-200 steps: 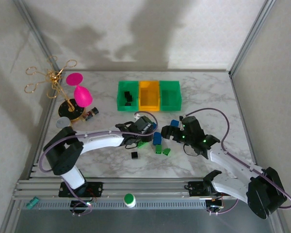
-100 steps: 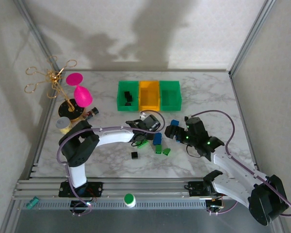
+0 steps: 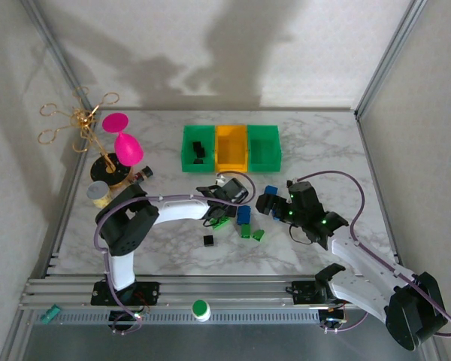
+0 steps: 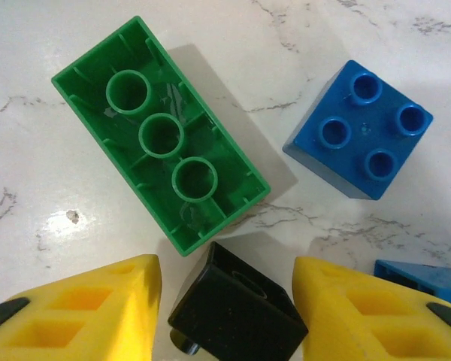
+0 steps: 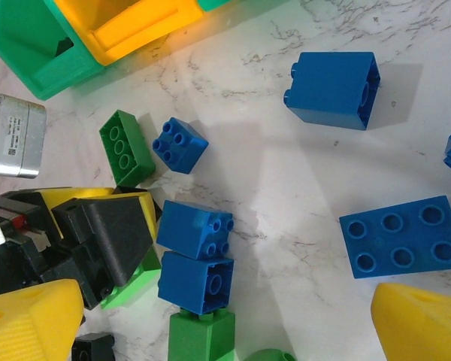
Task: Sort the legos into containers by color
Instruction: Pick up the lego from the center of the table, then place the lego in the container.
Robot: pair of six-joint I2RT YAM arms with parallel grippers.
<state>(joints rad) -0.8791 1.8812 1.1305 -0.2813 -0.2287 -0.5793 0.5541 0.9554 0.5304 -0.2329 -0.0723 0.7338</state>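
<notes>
Nearest, the right pincer hung wide open and empty above blue legos on the worktop. Beyond it, the left pincer stood narrow astride a black lego beside a green lego; whether it gripped could not be told. Farthest, three containers sat in a row.

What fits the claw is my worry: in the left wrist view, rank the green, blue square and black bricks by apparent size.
1. green brick, upturned: clearly largest.
2-3. blue square brick and black brick look alike; the black one is cut off by the frame edge, so unranked.
</notes>
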